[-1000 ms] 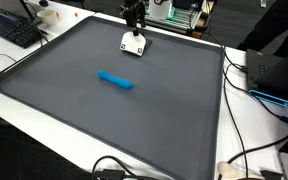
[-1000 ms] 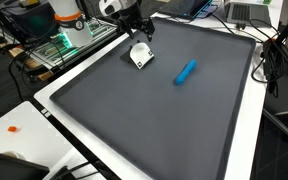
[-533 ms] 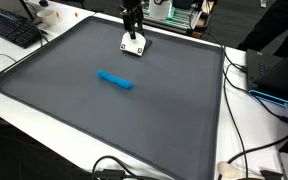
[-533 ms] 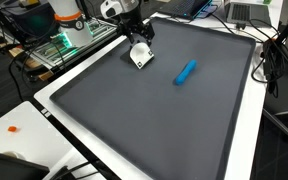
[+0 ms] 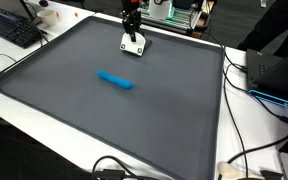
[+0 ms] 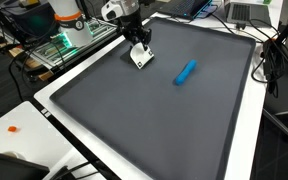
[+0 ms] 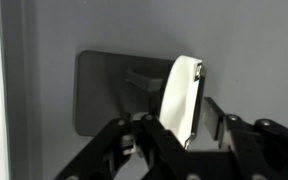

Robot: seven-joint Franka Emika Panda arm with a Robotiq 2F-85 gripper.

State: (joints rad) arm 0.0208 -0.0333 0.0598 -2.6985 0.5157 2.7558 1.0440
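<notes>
The work surface is a large dark grey mat (image 5: 84, 115) with a raised rim, laid on a white table (image 5: 236, 125). Two items lie on it.

A small white piece (image 5: 134, 44) sits close to the mat's far edge, beside the robot base. A blue marker-like stick (image 5: 116, 80) lies flat near the mat's centre, well apart from the white piece.

The gripper (image 5: 132, 34) stands directly over the white piece, pointing down. In the wrist view its jaws are about half closed, one finger (image 7: 136, 140) on each side of the white piece (image 7: 182, 95). The gaps look very small; firm contact cannot be confirmed.

Around the mat are a black keyboard (image 5: 9, 28), loose cables (image 5: 252, 150), lit electronics (image 6: 59, 45) and a small orange item (image 6: 14, 128) on the table edge.
</notes>
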